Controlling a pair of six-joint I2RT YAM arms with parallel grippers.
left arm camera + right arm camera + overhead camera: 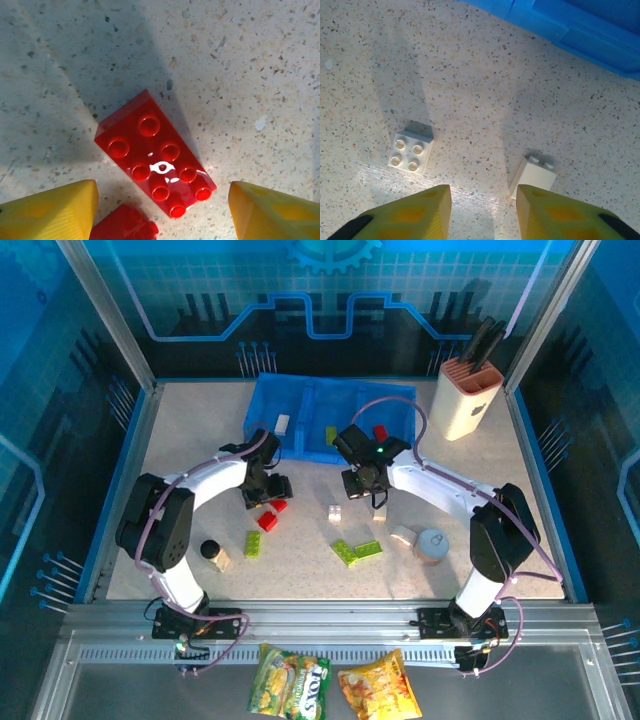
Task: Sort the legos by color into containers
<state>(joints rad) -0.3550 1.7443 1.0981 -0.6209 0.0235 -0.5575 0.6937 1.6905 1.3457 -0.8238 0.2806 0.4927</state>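
Left wrist view: the left gripper (162,186) stands open above a red brick (155,160) flat on the table (250,60), its long axis diagonal to the finger gap, so the wrist likely needs turning. The right gripper (482,189), also open, hangs beside a white brick (534,176).

I am seeing a glossy, smooth red plastic brick (155,160) glinting on the matt speckled stone-look table (240,60), with my left fingers (55,212) looking like finely ridged yellow plastic.

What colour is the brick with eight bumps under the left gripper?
The brick is bright red. It shows best in the left wrist view.
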